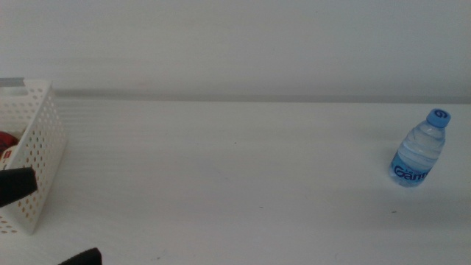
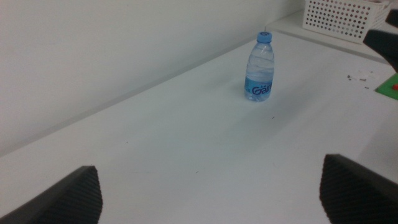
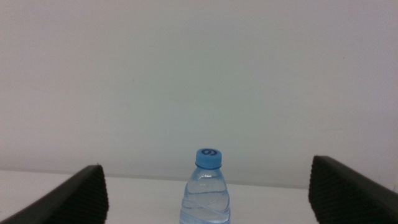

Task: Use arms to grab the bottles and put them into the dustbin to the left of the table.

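A small clear water bottle with a blue cap stands upright at the table's right side. The white perforated dustbin sits at the left edge, and part of a red can shows inside it. My left gripper is high beside the dustbin, open and empty; its wrist view shows the bottle far ahead. My right gripper is out of the middle view. It is open, with the bottle centred ahead between its jaws and untouched.
In the left wrist view another white perforated basket stands beyond the bottle. A dark shape and a green patch lie near it. A plain wall backs the table.
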You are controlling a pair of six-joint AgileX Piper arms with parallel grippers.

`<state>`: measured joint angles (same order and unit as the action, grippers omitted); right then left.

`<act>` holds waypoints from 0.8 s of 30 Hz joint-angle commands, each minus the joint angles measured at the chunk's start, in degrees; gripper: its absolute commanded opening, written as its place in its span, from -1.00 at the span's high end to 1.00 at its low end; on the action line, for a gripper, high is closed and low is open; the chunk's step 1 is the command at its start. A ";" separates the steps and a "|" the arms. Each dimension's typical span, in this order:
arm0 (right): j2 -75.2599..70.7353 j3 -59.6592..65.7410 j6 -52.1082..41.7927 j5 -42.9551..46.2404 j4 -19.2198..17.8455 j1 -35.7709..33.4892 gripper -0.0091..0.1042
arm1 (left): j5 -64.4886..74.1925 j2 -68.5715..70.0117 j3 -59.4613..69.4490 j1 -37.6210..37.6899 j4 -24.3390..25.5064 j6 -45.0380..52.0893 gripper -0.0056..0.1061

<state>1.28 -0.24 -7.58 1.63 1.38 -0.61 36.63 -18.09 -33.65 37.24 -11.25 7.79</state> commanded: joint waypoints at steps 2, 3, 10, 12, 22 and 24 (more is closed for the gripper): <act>6.92 1.63 0.89 3.30 -0.99 0.30 -0.68 | -1.14 0.27 0.12 0.50 -0.09 -0.20 -0.78; 10.13 1.28 1.28 3.91 -0.99 0.30 -0.68 | -1.14 0.27 0.12 0.50 -0.09 -0.20 -0.78; 30.61 0.18 -1.13 15.13 -2.27 0.30 -0.68 | -1.14 0.27 0.12 0.50 -0.09 -0.20 -0.78; 36.45 0.18 -2.78 21.08 -2.27 0.30 -0.68 | -1.14 0.27 0.12 0.50 -0.09 -0.20 -0.78; 56.43 -0.18 -5.15 39.08 7.76 0.61 -0.68 | -1.14 0.27 0.12 0.50 0.19 -0.20 -0.78; 58.92 -0.30 -5.15 41.25 8.48 0.61 -0.68 | -1.14 0.27 0.12 0.50 0.19 -0.20 -0.78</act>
<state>58.39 -0.24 -12.15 39.23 8.80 -0.48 36.58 -18.09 -33.65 37.24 -11.03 7.79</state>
